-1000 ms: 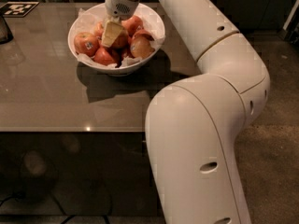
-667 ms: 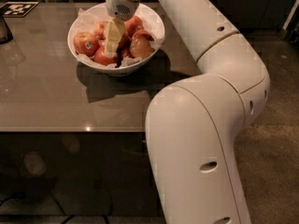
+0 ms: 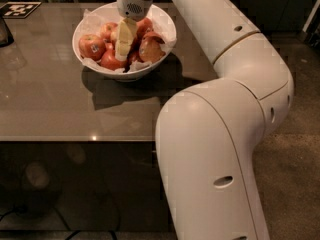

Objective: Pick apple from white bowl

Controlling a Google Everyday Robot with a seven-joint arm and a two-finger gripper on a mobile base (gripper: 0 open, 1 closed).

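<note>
**A:** What is seen, from the largest thing down?

**B:** The right half is filled by the white robot arm (image 3: 225,149), which is bent over the glossy brown table (image 3: 50,104). A black-and-white square marker (image 3: 20,9) is laid at the table's far left corner. Only blocks are made out on it, not letters.

**A:** And the white bowl?

**B:** The white bowl (image 3: 140,71) is set near the table's far edge, is lined with crumpled paper (image 3: 92,18), and is filled with apples. The gripper (image 3: 121,54) is lowered into its middle. Whether it is released or clenched cannot be told.

**A:** Where is the apple?

**B:** The apple (image 3: 110,60) is lodged at the bowl's near side, just beside the gripper's tip. To its left, a small sticker (image 3: 94,47) is borne by another red apple (image 3: 87,44). Its print is too small to be read.

**A:** What room is left?

**B:** Open tabletop is left in front of the bowl and to its left, and the near edge is well apart from it. A dark object (image 3: 4,31) is cut off at the left border.
</note>
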